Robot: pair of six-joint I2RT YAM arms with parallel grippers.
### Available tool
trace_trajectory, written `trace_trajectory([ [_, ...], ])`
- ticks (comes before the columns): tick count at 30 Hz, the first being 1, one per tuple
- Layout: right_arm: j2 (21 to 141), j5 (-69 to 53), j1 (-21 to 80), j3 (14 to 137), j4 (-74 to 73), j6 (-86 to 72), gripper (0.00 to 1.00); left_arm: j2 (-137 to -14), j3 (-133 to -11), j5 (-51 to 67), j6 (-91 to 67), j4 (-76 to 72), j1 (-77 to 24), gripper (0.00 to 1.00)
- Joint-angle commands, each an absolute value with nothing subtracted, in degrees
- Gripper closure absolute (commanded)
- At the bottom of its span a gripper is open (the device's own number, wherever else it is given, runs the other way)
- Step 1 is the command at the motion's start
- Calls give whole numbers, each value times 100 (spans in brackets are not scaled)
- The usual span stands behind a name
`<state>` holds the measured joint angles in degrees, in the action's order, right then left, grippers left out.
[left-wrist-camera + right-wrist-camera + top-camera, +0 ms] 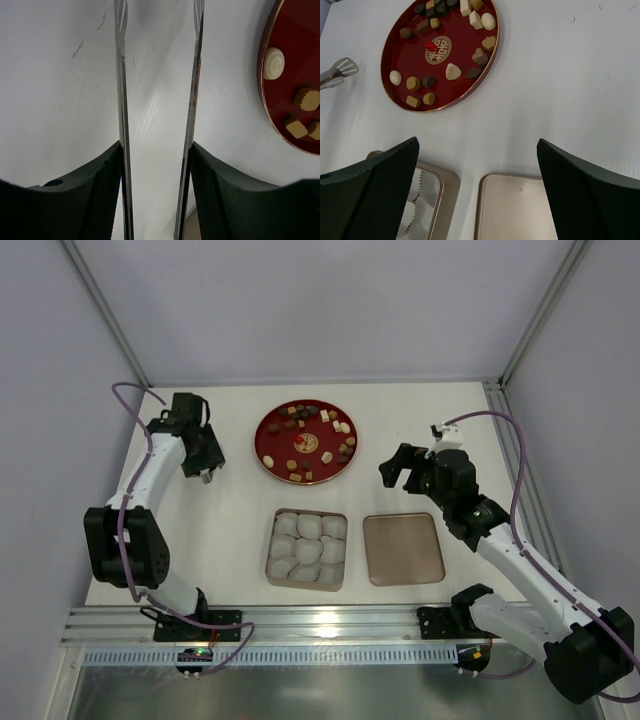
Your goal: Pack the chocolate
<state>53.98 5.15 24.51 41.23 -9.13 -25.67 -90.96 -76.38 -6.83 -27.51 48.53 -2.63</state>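
Red plate [268,445] holds about twenty chocolates [343,427]; two tins [403,549] nearby.

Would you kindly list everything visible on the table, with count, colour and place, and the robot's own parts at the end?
chocolate: many small pieces, dark brown, tan and cream-white, one red near the centre; scattered on the plate.
plate: one, round, red with a gold centre emblem; far middle of the table.
box: one, tan, filled with pale paper cups; near the arms, in front of the plate.
lid: one, tan, flat and bare; right of the box.
table: one, white.
left gripper: one, black, holding thin metal tongs; left of the plate.
right gripper: one, black, open; right of the plate, above the table.
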Motion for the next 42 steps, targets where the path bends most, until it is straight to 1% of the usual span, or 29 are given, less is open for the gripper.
trace_trajectory([
  [1, 5432, 483, 2434, 4184, -826, -2584, 0, -8798, -7831, -527, -2593, 5106, -299, 46],
  [8, 5458, 483, 2434, 4219, -826, -2593, 0, -8657, -8138, -439, -2496, 5344, -422, 46],
  [22, 5546, 474, 2435, 4236, -817, -2584, 0, -8737, -8270, -474, -2461, 5370, -536, 46],
  [32, 5581, 492, 2435, 4254, -870, -2584, 0, -8885, -9122, -466, -2443, 5765, -1098, 47],
  [42, 5485, 571, 2426, 4289, -1054, -2549, 0, -9368, -9852, -264, -2443, 6056, -2056, 48],
])
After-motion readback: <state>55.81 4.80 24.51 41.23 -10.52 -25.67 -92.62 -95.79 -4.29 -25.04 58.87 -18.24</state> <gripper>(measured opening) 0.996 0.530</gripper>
